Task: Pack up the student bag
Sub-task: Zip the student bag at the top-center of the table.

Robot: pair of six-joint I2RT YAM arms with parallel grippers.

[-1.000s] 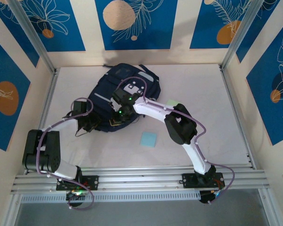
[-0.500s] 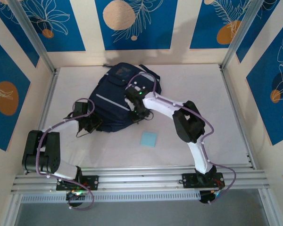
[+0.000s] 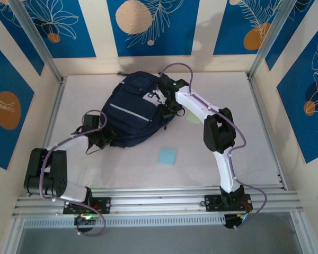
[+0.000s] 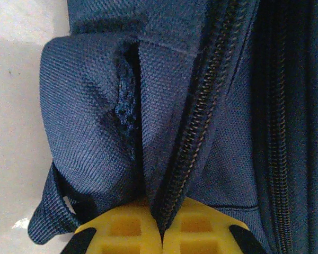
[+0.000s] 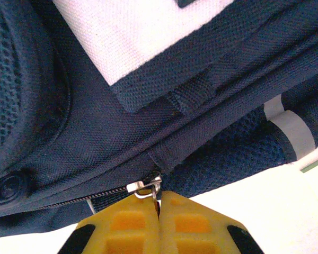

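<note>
White counter (image 3: 238, 159), bounded by aluminium rails (image 3: 148, 198) and by cream walls carrying blue leaf-print panels (image 3: 148, 26), forms the workspace. From above, the student bag (image 3: 130, 114) lies flat at upper centre of the frame, with its long axis running from upper right to lower left. Your left end effector (image 3: 102, 138) meets the bag's lower-left end. Its wrist view shows the yellow pads (image 4: 127, 233) closed on a fold of navy fabric that carries a zipper track (image 4: 201, 121), a hold that probably anchors the bag against sliding. Your right end effector (image 3: 167, 103) sits at the bag's upper-right edge. There its pads (image 5: 122, 227) are pinched together on the metal zipper pull (image 5: 146, 186), beside the white patch (image 5: 143, 32). Judging by this paired hold, you are working the zipper with one arm while bracing the bag with the other. The views do not show whether the compartment is open or shut. A light blue square (image 3: 167, 156) lies on the counter below the bag, well apart from it. A pale green slip (image 3: 193, 117) shows just beside the right arm. Both items appear unpacked.
</note>
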